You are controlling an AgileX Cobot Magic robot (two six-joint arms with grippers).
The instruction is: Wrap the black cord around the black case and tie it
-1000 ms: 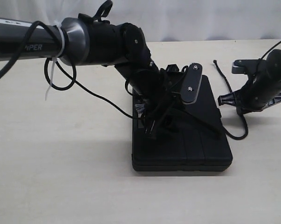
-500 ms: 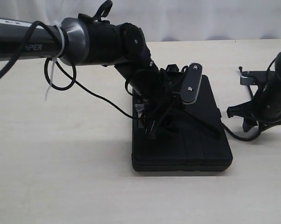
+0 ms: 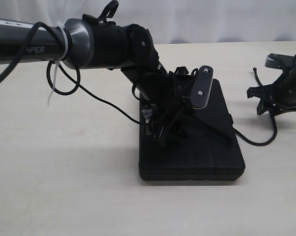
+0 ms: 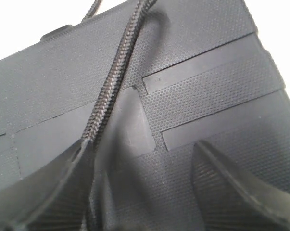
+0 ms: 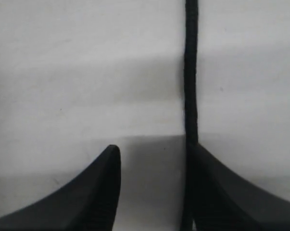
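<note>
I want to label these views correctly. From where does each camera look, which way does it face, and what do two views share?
Exterior view: off the arms, looking obliquely down at the black case on the table; left gripper over it, right gripper beside.
Left wrist view: on the left wrist, close over the case and black cord; its fingers show.
Right wrist view: on the right wrist, facing table and cord; fingers show.
Both wrist views share the cord.

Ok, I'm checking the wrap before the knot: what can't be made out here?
- Left wrist view: where the black cord goes past the left gripper; a finger and the picture's edge hide it.
- Exterior view: how the cord crosses the black case; the left arm covers it.
- Right wrist view: whether the cord touches the right gripper; dark against dark.
</note>
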